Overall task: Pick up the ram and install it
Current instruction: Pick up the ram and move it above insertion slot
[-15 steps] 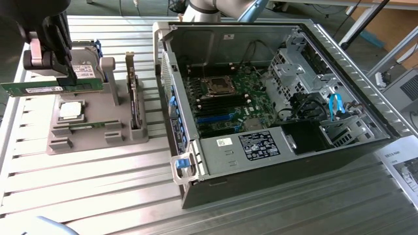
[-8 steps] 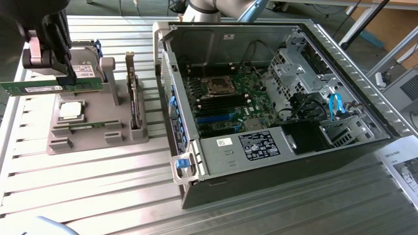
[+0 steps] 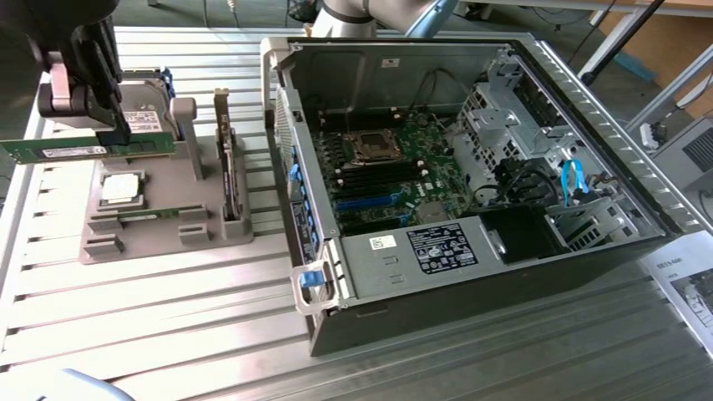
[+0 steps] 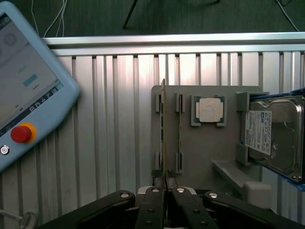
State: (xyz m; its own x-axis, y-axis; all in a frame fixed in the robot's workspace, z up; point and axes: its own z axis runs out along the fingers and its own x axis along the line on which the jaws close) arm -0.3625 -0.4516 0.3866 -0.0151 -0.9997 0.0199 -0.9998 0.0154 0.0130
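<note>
The ram [image 3: 83, 150] [image 4: 163, 133] hangs level and on edge in the air, pinched near its middle between the fingers [image 4: 153, 200] of the gripper [image 3: 112, 134] [image 4: 165, 183]. It sits over the grey holder [image 3: 167, 225] [image 4: 205, 152], at the exterior view's left. On that holder lie a square chip [image 3: 120, 189] [image 4: 208, 110] and a drive [image 4: 274, 133], and a card [image 3: 229, 167] stands upright. The open case [image 3: 446, 167] lies beside the holder on the ribbed surface [image 3: 167, 317], at the exterior view's right, and a pendant [image 4: 28, 90] rests on the surface in the wrist view.
</note>
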